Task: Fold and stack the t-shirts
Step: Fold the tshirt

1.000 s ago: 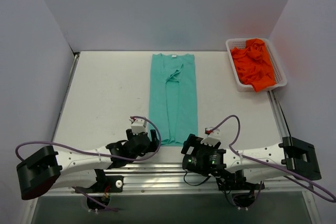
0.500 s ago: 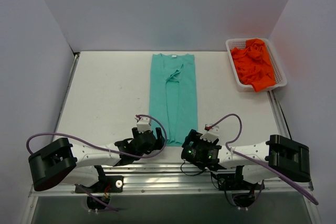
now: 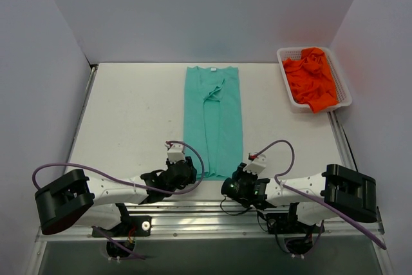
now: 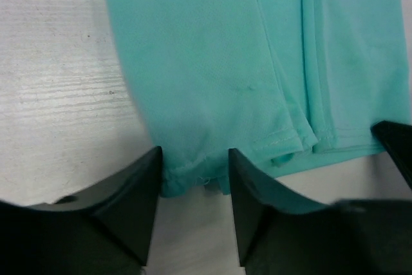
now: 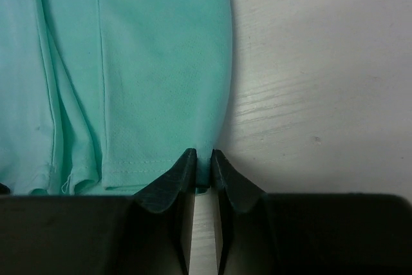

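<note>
A teal-green t-shirt (image 3: 212, 120), folded into a long strip, lies flat at the table's middle with its neck label at the far end. My left gripper (image 3: 188, 172) is at the near-left hem corner. In the left wrist view the gripper (image 4: 194, 157) is half closed but still open, with the bunched hem (image 4: 193, 175) in the gap between its fingers. My right gripper (image 3: 232, 183) is at the near-right hem corner. The right wrist view shows the gripper (image 5: 203, 156) shut on that corner of the teal cloth (image 5: 148, 62). Orange t-shirts (image 3: 311, 78) lie crumpled in a basket.
The white slatted basket (image 3: 284, 75) stands at the back right, against the right wall. Grey walls close in the table on the left, back and right. A metal rail (image 3: 193, 207) runs along the near edge, under the arms.
Both arms have slid in to the shirt's near hem. The right jaws have gone from wide open to shut on the corner. The left jaws have narrowed around the hem.
</note>
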`<state>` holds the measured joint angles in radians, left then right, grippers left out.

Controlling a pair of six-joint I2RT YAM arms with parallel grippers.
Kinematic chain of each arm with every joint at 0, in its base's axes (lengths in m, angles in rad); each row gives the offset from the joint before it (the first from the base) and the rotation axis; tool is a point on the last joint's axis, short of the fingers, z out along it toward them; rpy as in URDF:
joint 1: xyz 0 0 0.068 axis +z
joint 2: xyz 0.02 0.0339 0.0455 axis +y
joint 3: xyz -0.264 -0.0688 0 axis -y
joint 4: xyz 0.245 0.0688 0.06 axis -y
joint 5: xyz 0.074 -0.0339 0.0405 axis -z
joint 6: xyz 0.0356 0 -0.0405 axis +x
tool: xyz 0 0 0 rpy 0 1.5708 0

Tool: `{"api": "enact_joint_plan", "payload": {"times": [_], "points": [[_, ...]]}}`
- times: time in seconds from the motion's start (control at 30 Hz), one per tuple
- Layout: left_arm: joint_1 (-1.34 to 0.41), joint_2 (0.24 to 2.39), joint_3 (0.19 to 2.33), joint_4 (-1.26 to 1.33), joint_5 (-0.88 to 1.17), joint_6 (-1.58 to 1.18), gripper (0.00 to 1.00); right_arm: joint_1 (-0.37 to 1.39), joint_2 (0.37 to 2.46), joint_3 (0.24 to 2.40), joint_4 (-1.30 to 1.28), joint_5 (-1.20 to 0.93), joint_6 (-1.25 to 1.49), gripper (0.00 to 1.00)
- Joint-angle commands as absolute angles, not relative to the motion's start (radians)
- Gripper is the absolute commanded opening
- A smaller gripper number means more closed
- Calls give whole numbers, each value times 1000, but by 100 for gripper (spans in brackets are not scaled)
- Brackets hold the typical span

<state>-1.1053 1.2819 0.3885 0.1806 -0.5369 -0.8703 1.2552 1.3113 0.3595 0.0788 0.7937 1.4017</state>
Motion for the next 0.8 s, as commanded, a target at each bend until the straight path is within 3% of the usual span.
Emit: {"api": "enact_joint_plan", "payload": {"times": [0.0, 0.2, 0.77], "points": [[-1111, 1285, 394, 215, -538, -874, 45, 1250, 1284, 353, 6, 819, 1439, 10], [-1111, 1324, 416, 204, -542, -877, 5, 1250, 1275, 370, -54, 828, 1445, 2], [-1141, 1141, 345, 43, -560, -960, 2, 1325, 1224, 397, -255, 844, 1580, 0]]}}
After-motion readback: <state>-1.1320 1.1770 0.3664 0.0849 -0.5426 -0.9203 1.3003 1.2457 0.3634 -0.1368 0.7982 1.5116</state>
